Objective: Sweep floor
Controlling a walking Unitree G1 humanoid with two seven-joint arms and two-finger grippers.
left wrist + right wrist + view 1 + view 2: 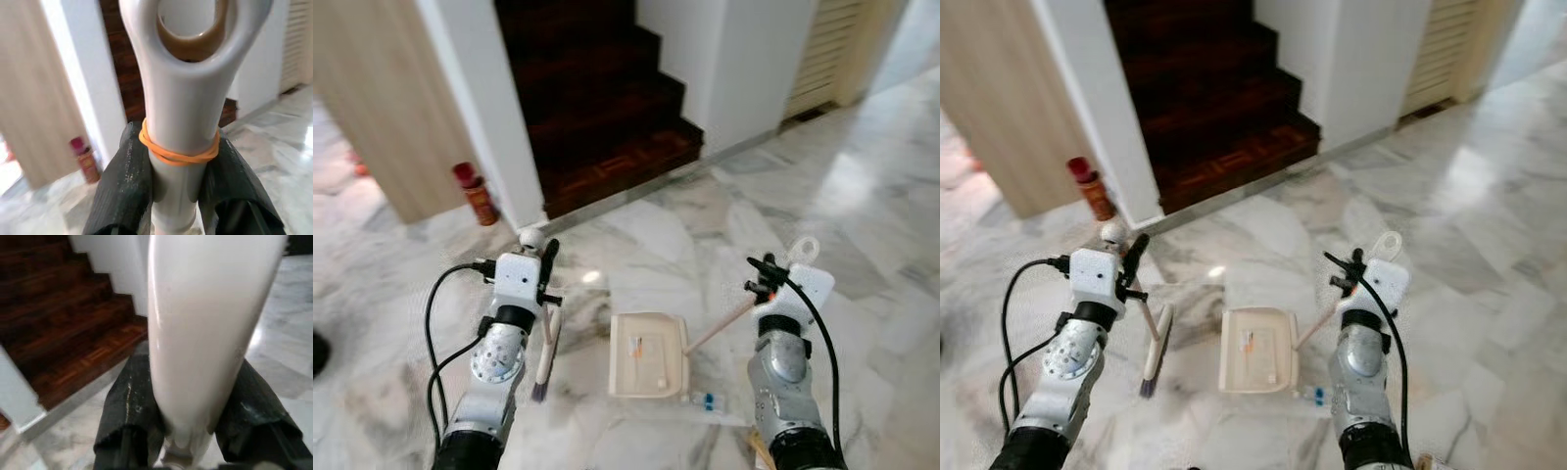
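Note:
My left gripper [549,266] is shut on the cream handle of a long-handled broom [545,348], whose dark bristles rest on the marble floor to the left of the dustpan. In the left wrist view both fingers [124,191] clamp the broom handle [183,122], which has an orange rubber band round it. My right gripper [766,277] is shut on the dustpan handle [720,324], also seen as the dustpan handle [205,333] between the black fingers. The cream dustpan [648,354] lies flat on the floor between my arms with a few small orange bits inside.
A small blue and white scrap [704,400] lies on the floor just right of the dustpan. Dark wooden stairs [597,98] rise ahead between white walls. A red can [477,194] stands by the left wall's corner. Marble floor [862,215] spreads to the right.

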